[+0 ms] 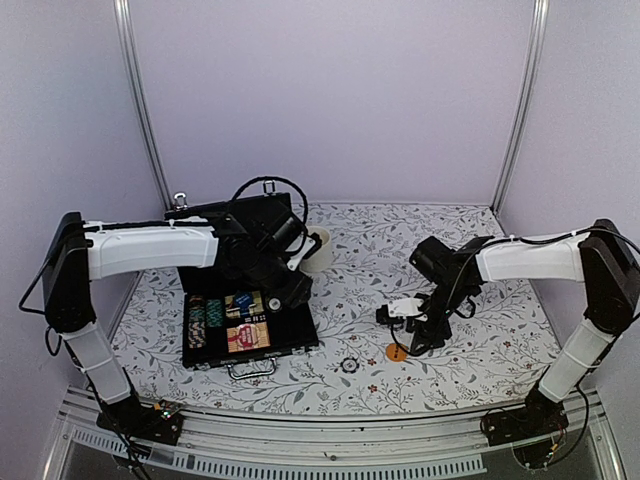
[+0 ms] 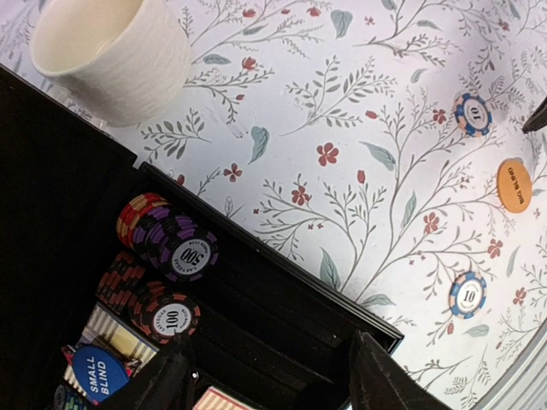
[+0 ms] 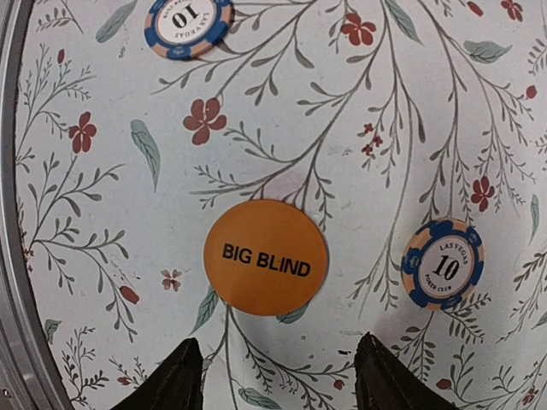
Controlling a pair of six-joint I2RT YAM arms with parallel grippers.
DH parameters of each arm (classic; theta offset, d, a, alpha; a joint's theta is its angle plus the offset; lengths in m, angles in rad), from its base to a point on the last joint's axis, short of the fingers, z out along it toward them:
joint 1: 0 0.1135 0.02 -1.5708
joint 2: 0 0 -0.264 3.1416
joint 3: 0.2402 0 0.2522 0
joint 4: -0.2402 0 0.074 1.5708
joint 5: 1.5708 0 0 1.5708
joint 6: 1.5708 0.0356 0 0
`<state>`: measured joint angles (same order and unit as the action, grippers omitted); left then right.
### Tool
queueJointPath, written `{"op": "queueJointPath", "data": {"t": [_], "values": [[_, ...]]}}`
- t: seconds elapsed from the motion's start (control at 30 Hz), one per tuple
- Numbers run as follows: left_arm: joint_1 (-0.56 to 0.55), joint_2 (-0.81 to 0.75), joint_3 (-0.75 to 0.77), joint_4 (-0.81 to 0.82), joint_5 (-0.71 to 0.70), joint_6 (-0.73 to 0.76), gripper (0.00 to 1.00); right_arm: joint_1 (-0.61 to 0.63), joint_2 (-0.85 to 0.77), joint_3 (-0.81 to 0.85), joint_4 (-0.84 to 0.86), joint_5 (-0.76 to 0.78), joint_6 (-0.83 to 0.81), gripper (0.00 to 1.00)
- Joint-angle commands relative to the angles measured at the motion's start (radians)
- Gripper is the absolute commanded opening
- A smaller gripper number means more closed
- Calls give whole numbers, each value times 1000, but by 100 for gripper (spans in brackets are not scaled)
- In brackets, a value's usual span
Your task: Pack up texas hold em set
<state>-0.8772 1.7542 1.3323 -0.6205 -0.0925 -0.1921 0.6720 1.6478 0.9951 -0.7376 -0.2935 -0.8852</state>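
Your right pincer (image 3: pixel 278 380) hangs just above the worktop (image 3: pixel 479 128), its two fingers apart and nothing between them. The orange BIG BLIND button (image 3: pixel 266 257) lies flat a little ahead of the fingertips, and I judge it is the piece to take now.

The button looks thin, stiff and light, with a smooth face, so it gives you almost no edge to catch. I think you should bring the fingers down on two opposite sides of its rim, close to the surface, and close them slowly. A quick close may flip it or push it away.

Two blue striped chips marked 10 lie near it, the nearer chip (image 3: pixel 443 263) to one side and the farther chip (image 3: pixel 188 21) well ahead, both apart from the button. They seem a bit thicker, so their rim should be easier to grip.

Your left pincer (image 2: pixel 269 384) is also apart and empty. It is over the open black case (image 2: pixel 273 299), which sits on the left part of the worktop with its lid raised. Inside the case are the 500 stack (image 2: pixel 190 254), the 100 stack (image 2: pixel 171 318) and a blue SMALL BLIND button (image 2: pixel 98 371). The case looks rigid and probably heavy.

The cream mug (image 2: pixel 111 51) stands just beside the case corner, so leave it there.
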Motion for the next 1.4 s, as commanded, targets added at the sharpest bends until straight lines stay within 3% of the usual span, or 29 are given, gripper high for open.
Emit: {"op": "queueJointPath", "data": {"t": [0.0, 0.3, 0.5, 0.93, 1.13, 1.37], "values": [[-12, -28, -24, 28, 23, -2, 63, 43, 53, -19, 40, 57, 0, 54], [-12, -51, -53, 44, 15, 0, 64, 85, 133, -4, 111, 133, 60, 41], [-12, -56, -62, 45, 7, 1, 64, 97, 232, 91, 142, 160, 110, 28], [-8, -114, -103, 38, -28, -14, 65, 106, 387, 346, 146, 108, 198, 27], [-10, -99, -83, 39, 1, 20, 67, 67, 239, 301, 139, 28, 218, 29], [-43, -11, 37, -12, 76, 68, 67, -138, 69, 223, 121, -87, 265, 43]]}}
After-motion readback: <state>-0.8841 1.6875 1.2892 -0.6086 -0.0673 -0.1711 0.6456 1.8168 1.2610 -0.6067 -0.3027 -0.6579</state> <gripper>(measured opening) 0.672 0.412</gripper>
